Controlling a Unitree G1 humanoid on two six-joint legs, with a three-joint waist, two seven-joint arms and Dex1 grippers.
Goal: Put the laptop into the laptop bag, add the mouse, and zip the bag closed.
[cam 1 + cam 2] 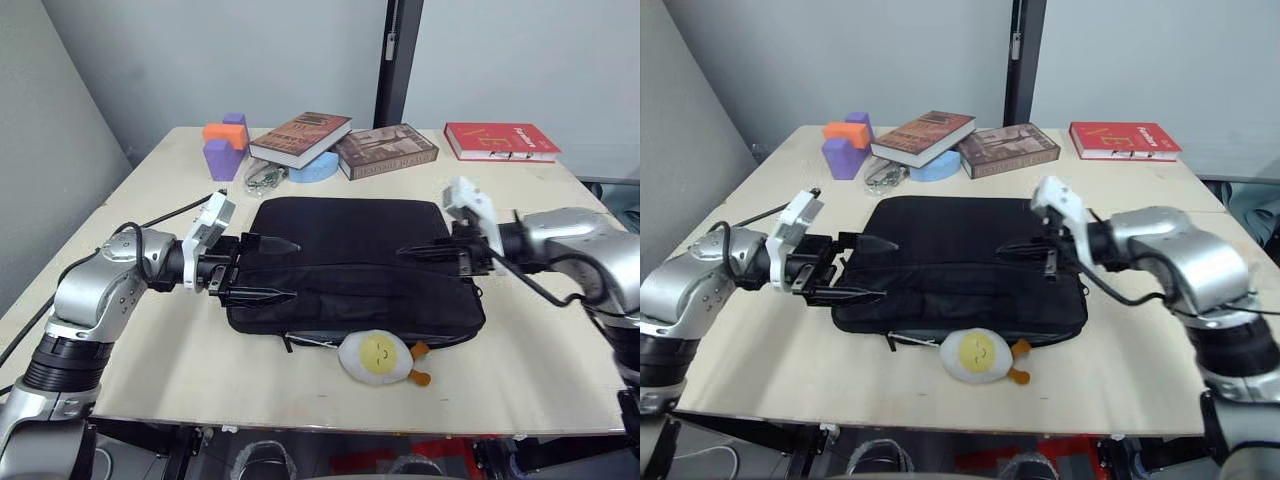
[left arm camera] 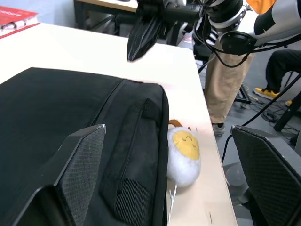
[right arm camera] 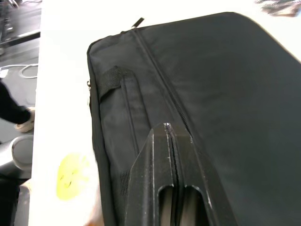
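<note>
Left claw [image 1: 268, 270] spread over laptop bag [image 1: 350, 265] edge, right claw [image 1: 420, 253] pinched above it

the two head views look forward and down over the table [image 1: 150, 370] from nearly the same spot, sharing the laptop bag [image 1: 350, 265], while each wrist view sits low and close along the bag, facing the other arm's side, both catching the egg plush toy [image 2: 184, 153].
</note>
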